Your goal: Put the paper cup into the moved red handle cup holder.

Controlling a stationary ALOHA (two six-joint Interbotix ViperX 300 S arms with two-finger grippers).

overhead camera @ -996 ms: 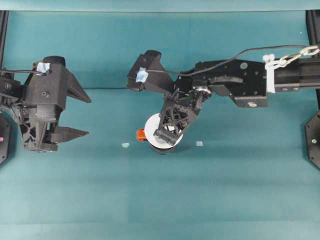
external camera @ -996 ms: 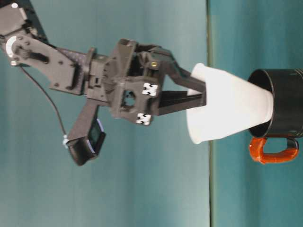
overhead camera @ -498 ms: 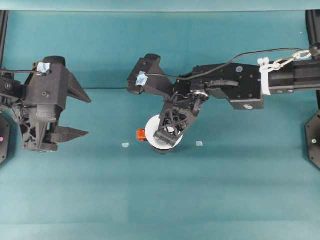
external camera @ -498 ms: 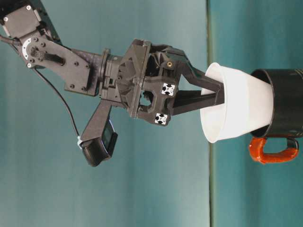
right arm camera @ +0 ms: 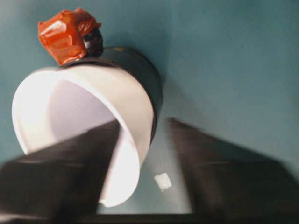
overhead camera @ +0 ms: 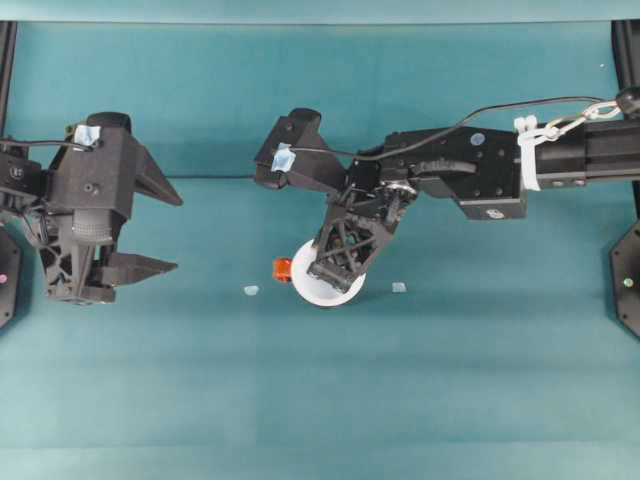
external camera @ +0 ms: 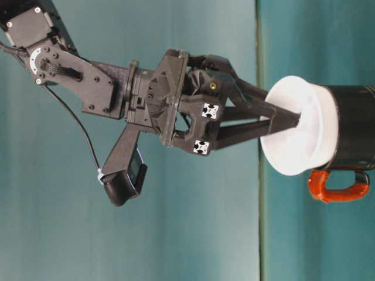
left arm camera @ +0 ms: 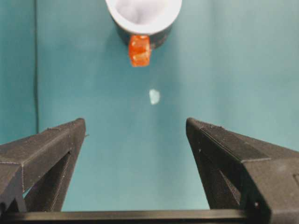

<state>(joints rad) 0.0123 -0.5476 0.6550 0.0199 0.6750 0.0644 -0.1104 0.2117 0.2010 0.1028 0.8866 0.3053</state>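
Right gripper (overhead camera: 334, 272): reached in over the middle of the table, pointing down at the cup; one finger (right arm camera: 60, 172) sat inside the cup's mouth and the other (right arm camera: 219, 168) outside its wall, with a clear gap between the outer finger and the cup, so the jaws stood parted and were not pinching the wall.
Paper cup (external camera: 299, 133): white, seated mouth-up in the holder with its wide rim and upper wall standing proud of the holder's top; it lay directly under and around the inner right finger, and slightly tilted in the table-level view.
Cup holder (external camera: 354, 126): glossy black, upright on the table, just beyond the right fingertips; its orange-red handle (external camera: 338, 187) jutted from the side, toward the left gripper in the overhead view.
Left gripper (overhead camera: 125, 225): well apart from the cup, off toward the table's left edge, fingers (left arm camera: 51, 144) spread wide with nothing between them; the cup and the handle lay straight ahead of the fingertips in its wrist view.
Paper scraps: one small pale bit (overhead camera: 250, 290) lay on the table between the left fingers and the handle, another (overhead camera: 399, 287) just beyond the outer right finger.
Table (overhead camera: 320, 400): teal cloth.
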